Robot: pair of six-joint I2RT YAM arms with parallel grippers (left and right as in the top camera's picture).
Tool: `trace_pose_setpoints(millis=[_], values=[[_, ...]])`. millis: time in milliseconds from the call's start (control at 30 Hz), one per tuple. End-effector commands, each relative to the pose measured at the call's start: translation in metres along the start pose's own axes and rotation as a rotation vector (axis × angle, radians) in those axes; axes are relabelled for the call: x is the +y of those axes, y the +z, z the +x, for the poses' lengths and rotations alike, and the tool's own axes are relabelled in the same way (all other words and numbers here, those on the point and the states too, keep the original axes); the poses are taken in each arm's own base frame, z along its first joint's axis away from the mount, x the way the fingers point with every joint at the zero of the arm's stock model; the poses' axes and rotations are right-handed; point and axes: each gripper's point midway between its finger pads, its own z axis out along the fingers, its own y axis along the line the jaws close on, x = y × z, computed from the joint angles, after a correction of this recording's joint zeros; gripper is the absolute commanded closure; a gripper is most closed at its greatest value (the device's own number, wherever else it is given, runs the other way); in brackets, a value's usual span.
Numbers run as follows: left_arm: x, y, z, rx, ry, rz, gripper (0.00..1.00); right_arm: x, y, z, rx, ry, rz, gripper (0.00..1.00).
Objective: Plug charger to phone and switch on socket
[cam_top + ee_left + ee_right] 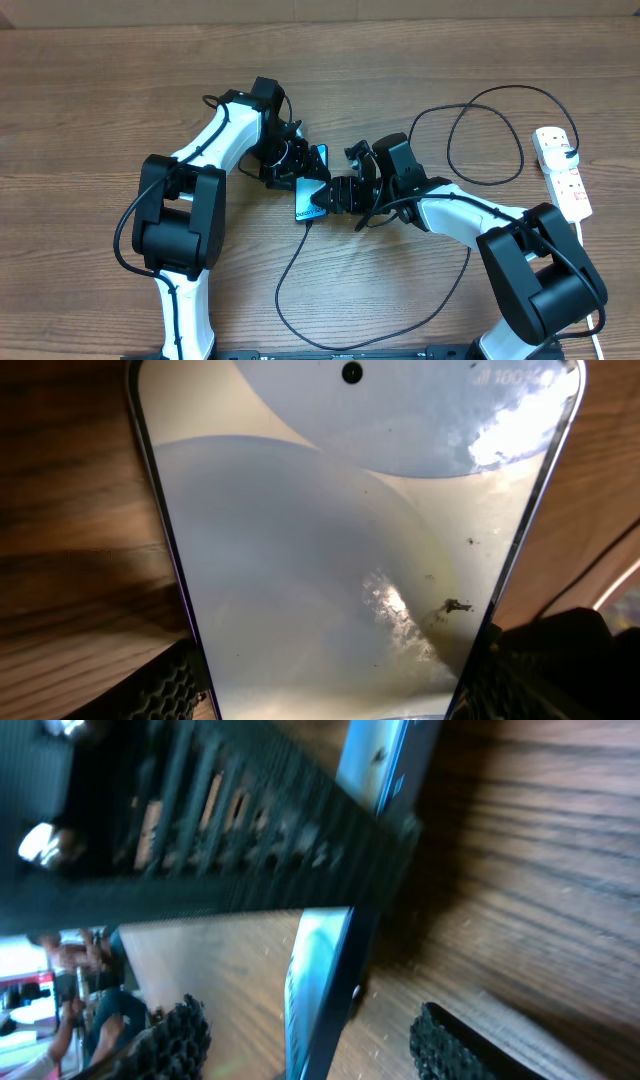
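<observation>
Phone at mid-desk, between the two arms. Its long axis is seen running from the far side toward the near side, with the lettered end nearer. The left tool is closed across the phone's width, a pad being seen at each long edge. The right tool is partly open and straddles the phone's thin edge. A gap shows at each right pad, so the phone is judged to be held by the left tool alone.

The charger is seen to reach the phone's near end, just beside the right tool. Whether the tip is seated cannot be told.

The socket lies well apart, at the right side, nearer the right arm. The desk is bare wood, and free room is judged ample around the socket.
</observation>
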Motion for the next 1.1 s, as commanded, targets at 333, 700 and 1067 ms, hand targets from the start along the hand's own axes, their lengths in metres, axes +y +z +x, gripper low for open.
trace_pose_setpoints(millis=[333,700,1067], values=[[-0.026,0.017,0.017,0.068,0.062,0.064,0.32,0.001,0.011,-0.015,-0.102,0.047,0.101,0.44],[-0.033,0.022,0.019,0.071,0.08,0.06,0.28,0.004,0.011,-0.018,-0.116,0.064,0.089,0.77],[-0.033,0.022,0.018,0.068,0.083,0.061,0.04,0.002,0.004,-0.022,-0.106,0.088,0.053,0.96]])
